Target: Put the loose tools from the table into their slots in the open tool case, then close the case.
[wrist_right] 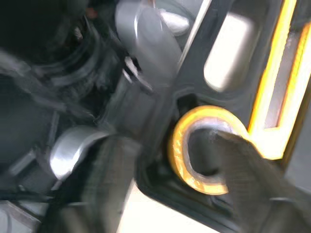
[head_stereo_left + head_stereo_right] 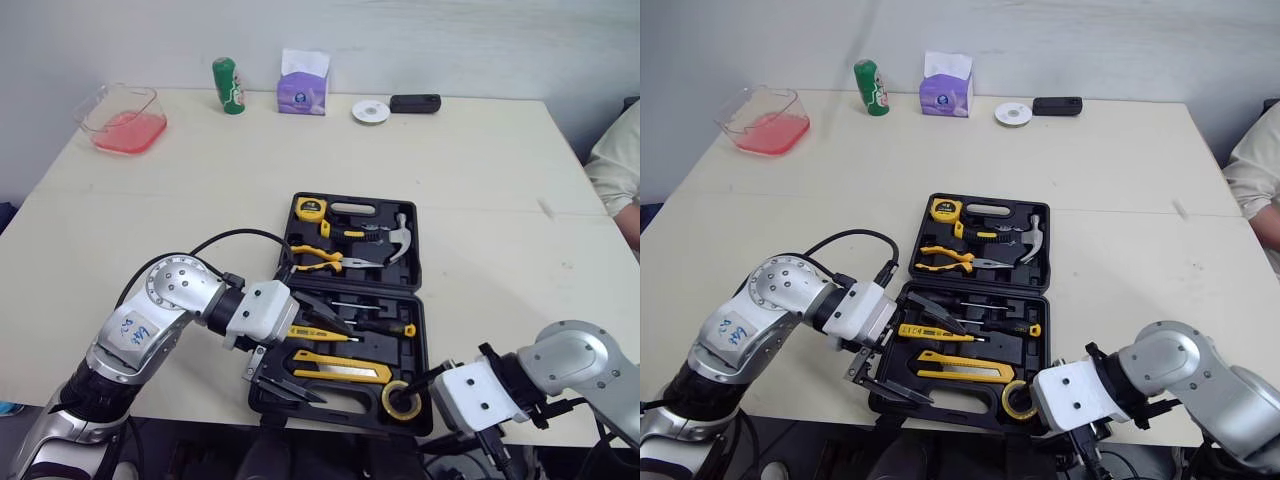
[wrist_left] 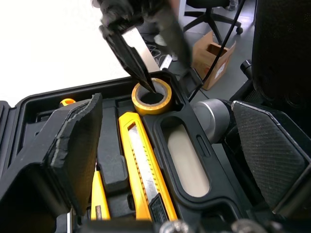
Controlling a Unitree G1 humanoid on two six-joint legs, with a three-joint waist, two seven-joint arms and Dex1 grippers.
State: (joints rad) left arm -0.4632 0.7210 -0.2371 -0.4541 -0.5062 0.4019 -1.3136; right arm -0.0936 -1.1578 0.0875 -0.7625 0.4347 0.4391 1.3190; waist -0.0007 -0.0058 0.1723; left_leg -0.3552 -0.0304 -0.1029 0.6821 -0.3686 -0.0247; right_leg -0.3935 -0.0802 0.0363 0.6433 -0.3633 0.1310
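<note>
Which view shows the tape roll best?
Left wrist view: the whole tape roll, the right gripper straddling its rim. Eye views show it partly hidden at the case corner; right wrist view, a finger covers part.

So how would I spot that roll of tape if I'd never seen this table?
Find the open black tool case in the middle of the table. In its near right corner, beside the long yellow utility knife, sits the tape roll. It is the only ring there: yellow with a dark hole.

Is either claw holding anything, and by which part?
Nothing looks clamped: the right gripper has its jaws apart, one inside the hole of the yellow tape roll; the left gripper is open, empty.
</note>
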